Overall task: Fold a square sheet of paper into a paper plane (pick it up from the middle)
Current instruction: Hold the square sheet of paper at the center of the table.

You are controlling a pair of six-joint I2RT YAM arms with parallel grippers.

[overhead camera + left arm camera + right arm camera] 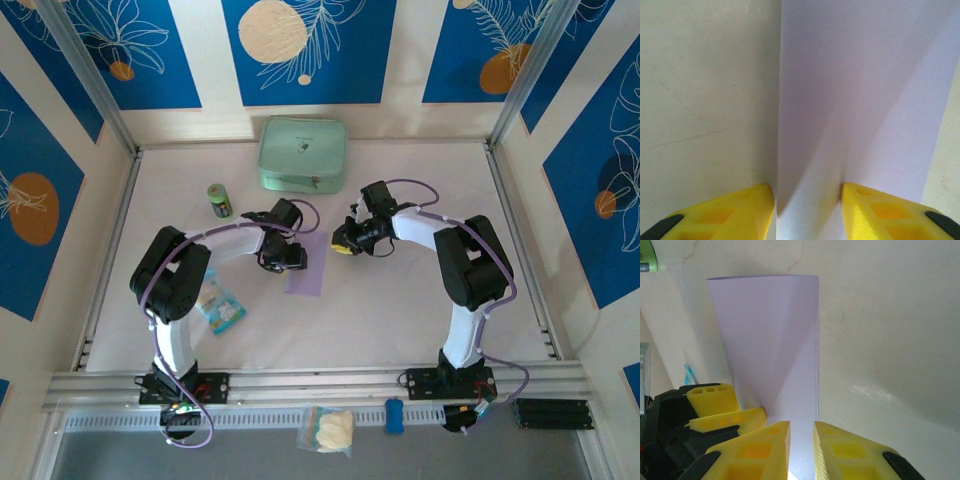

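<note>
Sheet of paper (305, 270), lavender, folded to a narrow strip with a slanting shadow across it; not yet a dart

Location: flat on the table (400, 300) at centre, between the two grippers, well short of the mint-green pouch (303, 153) at the far edge

Long axis: running from the arm bases toward the far wall in the top view; in the right wrist view, strip (770, 330) leading straight away from the jaws, far end square-cut, right edge in line with the slit between the fingers

Left gripper (287, 257): at the strip's left edge, touching it. Jaws apart, straddling the paper (855, 100) in the left wrist view (807, 210), left finger at the paper's left edge, right finger on its surface where the shadow starts. Seen also from the right wrist (742, 404) at the strip's near left corner

Right gripper (347, 241): just right of the strip's far part, forearm reaching in from the right. Fingers nearly together (801, 450), paper showing in the slit; not pinched, but whether touching it at all, cannot tell

Nearer arm: judged about equal, both at the paper. Coming fold judged to turn on the strip staying aligned with the right jaws

Forearms bent inward, wrists low over the table

Around: green can (220, 200) and snack packet (220, 305), both left, apart from the paper
</note>
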